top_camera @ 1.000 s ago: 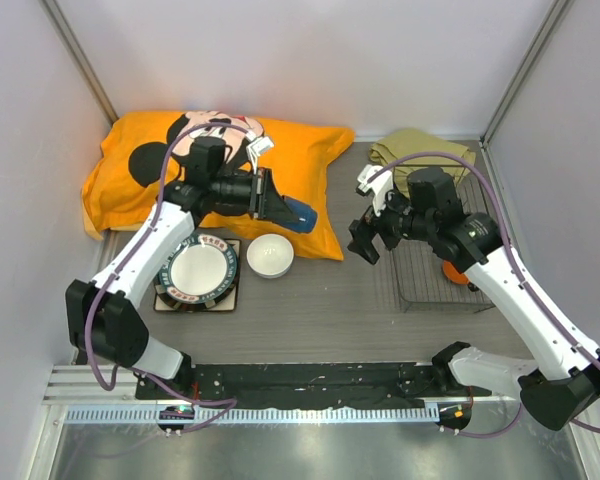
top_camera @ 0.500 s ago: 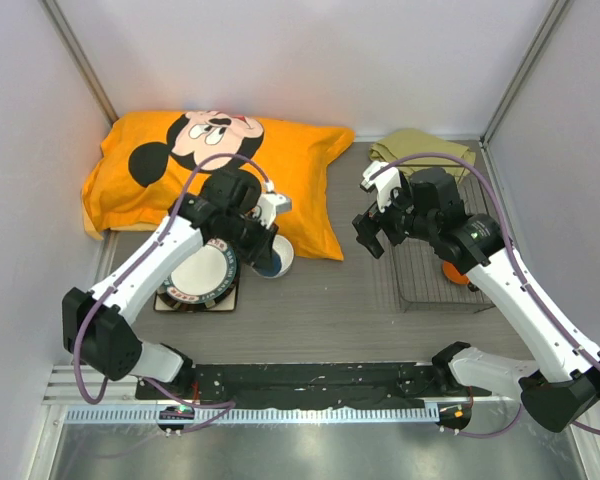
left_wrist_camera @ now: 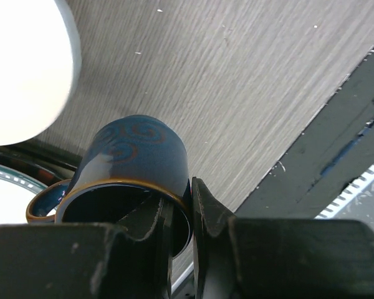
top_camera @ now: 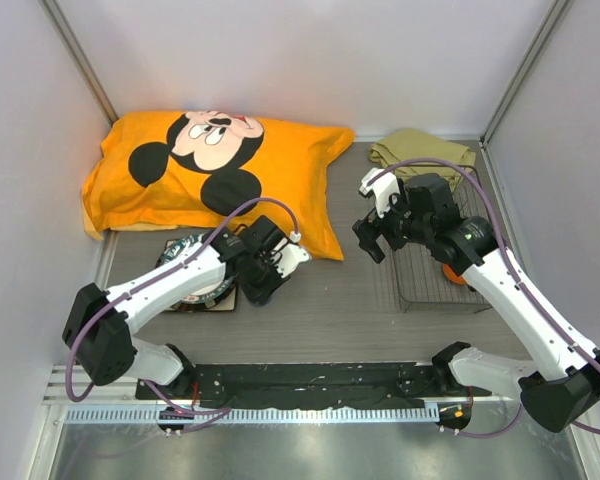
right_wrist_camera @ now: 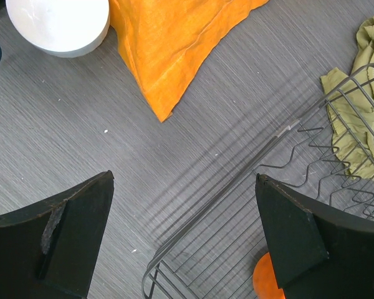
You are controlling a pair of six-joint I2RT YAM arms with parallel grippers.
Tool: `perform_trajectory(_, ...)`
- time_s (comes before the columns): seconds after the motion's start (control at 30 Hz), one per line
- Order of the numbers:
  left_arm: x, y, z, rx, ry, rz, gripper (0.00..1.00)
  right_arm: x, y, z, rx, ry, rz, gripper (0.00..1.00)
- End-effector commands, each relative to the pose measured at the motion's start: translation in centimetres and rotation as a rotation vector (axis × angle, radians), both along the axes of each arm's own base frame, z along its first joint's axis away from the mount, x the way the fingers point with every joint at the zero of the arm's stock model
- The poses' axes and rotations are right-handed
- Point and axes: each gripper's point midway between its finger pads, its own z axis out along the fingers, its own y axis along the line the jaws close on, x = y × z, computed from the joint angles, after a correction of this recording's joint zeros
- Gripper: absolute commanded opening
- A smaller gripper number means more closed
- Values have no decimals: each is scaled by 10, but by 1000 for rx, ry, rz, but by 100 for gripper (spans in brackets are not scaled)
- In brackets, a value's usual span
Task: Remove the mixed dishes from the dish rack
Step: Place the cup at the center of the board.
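- Your left gripper (left_wrist_camera: 177, 208) is clamped on the glossy rim of the small dark-blue cup (left_wrist_camera: 134, 159), beside the smooth white bowl (left_wrist_camera: 25, 68).
- Your right gripper (right_wrist_camera: 184, 187) hangs with jaws wide apart and empty over the corner of the wire dish rack (right_wrist_camera: 237, 182), where the orange mug (right_wrist_camera: 267, 283) sits.

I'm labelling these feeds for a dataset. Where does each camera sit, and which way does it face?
Top external: above and behind, looking down on the table; left arm and right arm both show.
Left wrist: on that arm, facing along its shut end effector at the cup it pinches.
Right wrist: looks down between open fingers at the rack and mug.
Shared: both wrist views show the bowl.
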Motion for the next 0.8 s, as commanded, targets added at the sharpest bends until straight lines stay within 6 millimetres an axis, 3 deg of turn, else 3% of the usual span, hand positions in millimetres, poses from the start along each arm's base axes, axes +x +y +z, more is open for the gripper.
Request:
perform_trajectory(0.0,13,-4,6,-12,-102,12,0,4,-3,12,11,-56,-10,100)
perform_trajectory(0.3,10,1,-9,1,-96,44,0,5,0,3,2,-24,-2,100)
perform_trajectory(0.77,-1,-16,-14,-65,-13,17,0,6,-3,6,-13,-34,-11,100)
